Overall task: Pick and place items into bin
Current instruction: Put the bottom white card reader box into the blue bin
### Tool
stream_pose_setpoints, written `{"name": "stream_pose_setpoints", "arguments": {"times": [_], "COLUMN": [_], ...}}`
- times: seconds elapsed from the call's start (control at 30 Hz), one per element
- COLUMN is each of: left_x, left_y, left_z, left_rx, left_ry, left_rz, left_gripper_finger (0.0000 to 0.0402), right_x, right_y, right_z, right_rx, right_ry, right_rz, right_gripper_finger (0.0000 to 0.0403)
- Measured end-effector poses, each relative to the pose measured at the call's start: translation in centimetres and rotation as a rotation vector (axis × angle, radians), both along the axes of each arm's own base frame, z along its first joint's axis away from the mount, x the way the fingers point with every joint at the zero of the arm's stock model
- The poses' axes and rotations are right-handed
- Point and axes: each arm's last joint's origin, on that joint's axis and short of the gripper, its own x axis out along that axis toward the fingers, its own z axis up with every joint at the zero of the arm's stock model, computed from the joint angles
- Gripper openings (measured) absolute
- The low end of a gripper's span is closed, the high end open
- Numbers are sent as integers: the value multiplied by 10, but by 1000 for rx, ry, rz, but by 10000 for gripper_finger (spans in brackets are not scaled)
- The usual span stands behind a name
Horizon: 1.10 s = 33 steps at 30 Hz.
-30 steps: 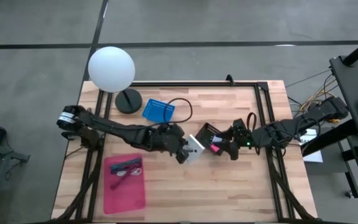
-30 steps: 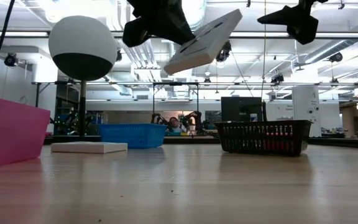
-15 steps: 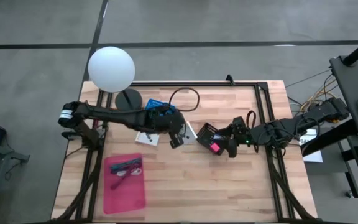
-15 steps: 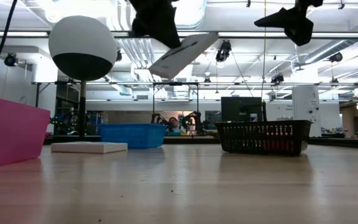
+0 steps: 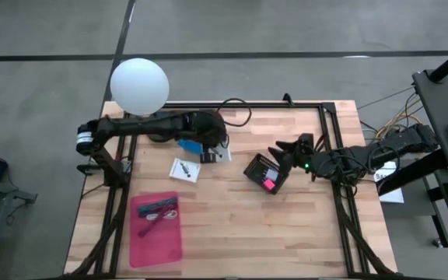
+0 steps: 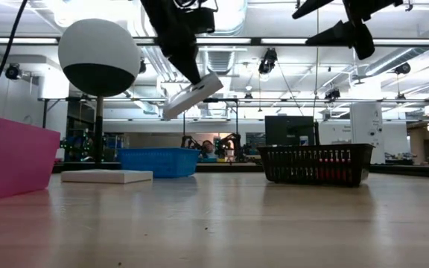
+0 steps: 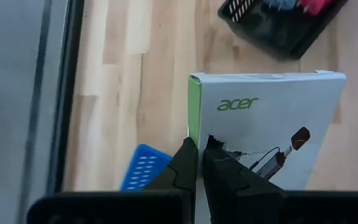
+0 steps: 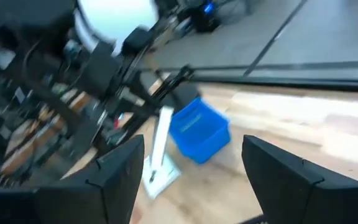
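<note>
The left end effector is clamped on one white Acer box, which hides most of the blue bin. The right end effector hangs spread wide and empty over one black basket, its contents mostly unclear. One pink tray sits near left on the worktop.

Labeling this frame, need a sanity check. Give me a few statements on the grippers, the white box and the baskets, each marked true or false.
1. The left gripper is shut on the white Acer box. True.
2. The white Acer box lies flat on the table. False: it hangs tilted in the air, near the blue basket.
3. The right gripper is open and empty. True.
4. The black basket is empty. False: something magenta lies in it.
5. A white card lies on the table. True.
6. The pink tray sits at the table's right edge. False: it sits at the near left.
</note>
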Motion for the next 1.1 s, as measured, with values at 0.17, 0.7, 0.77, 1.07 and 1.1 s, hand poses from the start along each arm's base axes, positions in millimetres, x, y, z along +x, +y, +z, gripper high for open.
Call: {"name": "stream_pose_setpoints", "arguments": {"times": [0.17, 0.7, 0.77, 1.07, 1.1], "left_x": [-3, -31, -32, -36, -36], "left_y": [15, 72, 72, 73, 73], "left_z": [0, -24, -30, -66, -68], "left_rx": [103, 254, 262, 275, 284], "left_ry": [59, 313, 332, 375, 377], "left_rz": [-123, -237, -264, -269, -264], "left_gripper_finger": [0, 0, 0, 0, 0], "right_x": [-2, -3, -3, -3, -3], "right_y": [-3, -5, -5, -5, -5], "right_z": [1, 1, 1, 1, 1], "right_rx": [-6, -37, -37, -39, -39], "right_ry": [-33, -44, -43, -42, -42], "right_rz": [-118, -212, -212, -213, -213], "right_gripper_finger": [253, 251, 249, 247, 246]}}
